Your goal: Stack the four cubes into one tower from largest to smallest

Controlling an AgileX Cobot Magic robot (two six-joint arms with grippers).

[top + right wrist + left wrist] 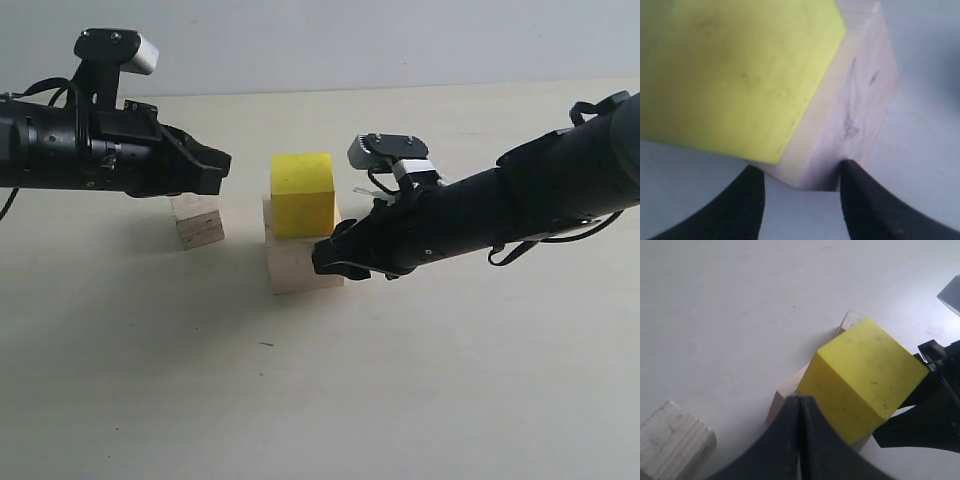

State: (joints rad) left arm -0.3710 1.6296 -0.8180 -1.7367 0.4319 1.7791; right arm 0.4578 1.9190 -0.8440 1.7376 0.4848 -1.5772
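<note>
Sideways, right arm (520, 195) low, fingers (867, 205) apart beside pale cube (298, 268)

I count three cubes in sight: one pale wood cube (300, 268), one yellow cube (302, 195) and one layered plywood cube (197, 222). Two of them make one stack, and one stands alone. There are two black arms, the left arm (70, 150) and the right arm (540, 185). Each ends in one tool, so two in all: the left tool (224, 169) and the right tool (325, 257). There is one tabletop (400, 390).
</note>
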